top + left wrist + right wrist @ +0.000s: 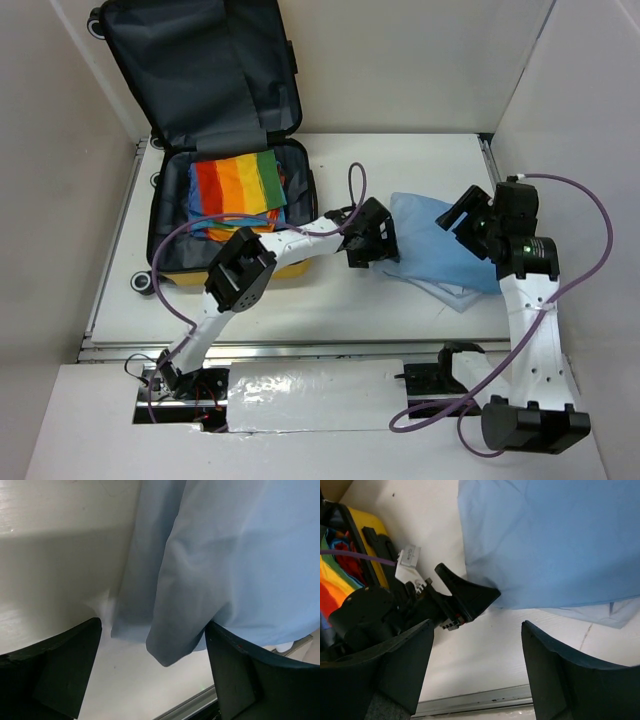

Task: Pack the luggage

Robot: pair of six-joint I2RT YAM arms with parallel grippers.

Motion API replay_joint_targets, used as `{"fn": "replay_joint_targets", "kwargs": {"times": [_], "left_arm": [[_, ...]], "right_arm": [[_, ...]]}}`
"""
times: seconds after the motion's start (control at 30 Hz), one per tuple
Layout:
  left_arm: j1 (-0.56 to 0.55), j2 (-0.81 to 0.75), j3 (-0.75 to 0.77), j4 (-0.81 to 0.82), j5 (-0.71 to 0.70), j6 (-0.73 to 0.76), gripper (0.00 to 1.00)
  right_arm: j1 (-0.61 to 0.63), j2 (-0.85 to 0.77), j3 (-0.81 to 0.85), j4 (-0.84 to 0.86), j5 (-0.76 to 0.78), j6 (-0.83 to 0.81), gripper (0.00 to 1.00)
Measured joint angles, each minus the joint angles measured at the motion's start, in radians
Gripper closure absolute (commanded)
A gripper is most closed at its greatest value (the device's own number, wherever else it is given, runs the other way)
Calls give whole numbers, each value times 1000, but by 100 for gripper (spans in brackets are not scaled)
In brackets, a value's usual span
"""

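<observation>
Blue cloth (225,555) hangs in the gap of my left pincer (152,630); bare table (50,580) lies open to its left. Before my right pincer (476,627), the left one bars the way to the luggage (366,527)

White left arm (300,238) and right arm (535,330), black joint housings (240,275), looping purple cables (560,177), black wedge-shaped jaws

Glossy hard yellow plastic luggage (292,270) with matt grey fabric lining (200,70); soft, creased matt blue cloth (430,235); smooth, faintly shiny white counter (400,160).
</observation>
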Motion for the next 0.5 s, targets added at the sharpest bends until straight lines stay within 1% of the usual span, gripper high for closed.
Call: {"fn": "replay_joint_targets", "kwargs": {"times": [0.07,0.23,0.27,0.33,0.37,0.43,0.47,0.5], "left_arm": [[0,8,0,14,0,-14,8],[0,39,29,30,7,-58,26],[0,40,29,31,9,-64,32],[0,40,24,44,14,-80,40],[0,40,21,51,14,-84,47],[0,40,21,55,14,-84,57],[0,40,21,58,13,-82,69],[0,40,21,60,13,-80,74]], "right_arm": [[-5,-18,0,-8,-12,-3,22],[-14,-29,0,-29,-33,-6,22],[-17,-29,0,-32,-35,-6,22],[-22,-29,0,-35,-39,-6,22],[-24,-30,0,-36,-42,-6,22],[-26,-32,0,-37,-46,-6,22],[-27,-34,-1,-37,-48,-6,22],[-27,-35,-2,-37,-50,-6,22]]}}
